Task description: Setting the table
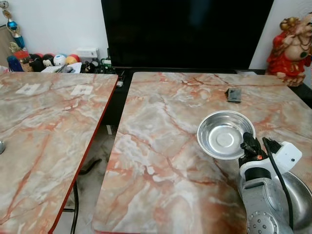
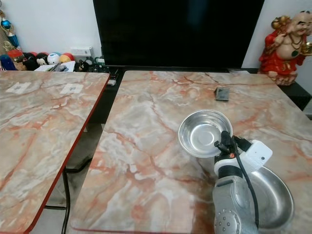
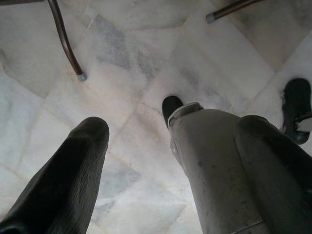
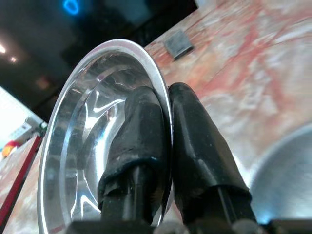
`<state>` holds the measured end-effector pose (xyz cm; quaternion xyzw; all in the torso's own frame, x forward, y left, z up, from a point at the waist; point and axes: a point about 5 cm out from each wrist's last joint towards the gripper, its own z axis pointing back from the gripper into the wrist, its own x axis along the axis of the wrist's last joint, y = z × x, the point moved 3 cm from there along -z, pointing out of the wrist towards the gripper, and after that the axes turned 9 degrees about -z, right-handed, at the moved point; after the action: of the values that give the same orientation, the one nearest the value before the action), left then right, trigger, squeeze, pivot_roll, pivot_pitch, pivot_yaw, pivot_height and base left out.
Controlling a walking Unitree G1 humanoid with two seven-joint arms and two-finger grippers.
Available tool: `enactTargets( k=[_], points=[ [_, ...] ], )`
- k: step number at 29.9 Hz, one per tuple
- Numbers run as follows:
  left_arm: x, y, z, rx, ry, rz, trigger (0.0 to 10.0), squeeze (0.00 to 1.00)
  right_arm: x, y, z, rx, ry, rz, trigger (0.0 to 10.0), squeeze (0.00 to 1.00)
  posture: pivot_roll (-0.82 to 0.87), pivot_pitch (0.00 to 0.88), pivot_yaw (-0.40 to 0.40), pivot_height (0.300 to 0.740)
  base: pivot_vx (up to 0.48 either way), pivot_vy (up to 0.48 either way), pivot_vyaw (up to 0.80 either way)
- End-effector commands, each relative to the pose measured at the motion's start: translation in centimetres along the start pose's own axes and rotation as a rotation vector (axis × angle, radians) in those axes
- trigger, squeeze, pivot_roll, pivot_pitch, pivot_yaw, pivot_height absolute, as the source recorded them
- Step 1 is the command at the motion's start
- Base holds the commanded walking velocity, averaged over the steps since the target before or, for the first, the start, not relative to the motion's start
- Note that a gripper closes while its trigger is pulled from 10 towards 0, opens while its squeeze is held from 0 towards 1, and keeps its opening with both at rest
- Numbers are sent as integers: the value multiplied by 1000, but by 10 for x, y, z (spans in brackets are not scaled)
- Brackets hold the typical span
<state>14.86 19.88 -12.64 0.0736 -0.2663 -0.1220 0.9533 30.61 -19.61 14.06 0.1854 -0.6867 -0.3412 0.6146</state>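
My right claw pinches the near-right rim of the steel bowl, one finger inside, one outside, over the right table. A second bowl lies nearer, beside my arm. My left claw hangs open above the floor. I judge the setting barely begun: nothing placed yet.

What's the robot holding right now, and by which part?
The right tool pinches the steel bowl by its rim, one finger inside, one outside.
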Motion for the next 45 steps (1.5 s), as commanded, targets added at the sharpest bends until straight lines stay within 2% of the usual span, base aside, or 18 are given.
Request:
enactTargets(
  k=[1, 16, 21, 26, 28, 31, 35, 36, 39, 45],
  points=[
    [-27, -11, 6, -39, 94, -17, 10000, 0, -5, 8, -1, 11, -3, -45, 10000, 0, -48, 0, -11, 740, 0, 0, 0],
    [-27, -11, 6, -38, 93, -18, 10000, 0, -6, 8, -2, -5, -22, -50, 10000, 0, -43, 0, -12, 740, 0, 0, 0],
    [-27, -11, 6, -38, 92, -19, 10000, 0, 13, -12, 9, -123, -113, -38, 10000, 0, -51, 0, -16, 740, 0, 0, 0],
    [-27, -11, 6, -39, 92, -20, 10000, 0, 34, -31, 27, -242, -194, -87, 10000, 0, -67, 0, -13, 740, 0, 0, 0],
    [-26, -11, 6, -43, 92, -26, 10000, 0, 40, -42, 36, -305, -216, -138, 10000, 0, -83, 0, -8, 740, 0, 0, 0],
    [-26, -11, 6, -45, 91, -28, 10000, 0, 42, -49, 40, -346, -229, -185, 10000, 0, -88, 0, -6, 740, 0, 0, 0],
    [-26, -11, 6, -46, 91, -30, 10000, 0, 41, -58, 44, -392, -226, -202, 10000, 0, -86, 0, -6, 740, 0, 0, 0],
    [-26, -11, 6, -46, 90, -32, 10000, 0, 38, -66, 48, -434, -221, -214, 10000, 0, -87, 0, -6, 740, 0, 0, 0],
    [-26, -11, 6, -45, 89, -34, 10000, 0, 36, -74, 53, -483, -219, -253, 10000, 0, -88, 0, -4, 740, 0, 0, 0],
    [-26, -10, 6, -44, 90, -37, 10000, 0, 30, -88, 61, -564, -197, -281, 10000, 0, -86, 4, 0, 740, 0, 0, 0]
  ],
)
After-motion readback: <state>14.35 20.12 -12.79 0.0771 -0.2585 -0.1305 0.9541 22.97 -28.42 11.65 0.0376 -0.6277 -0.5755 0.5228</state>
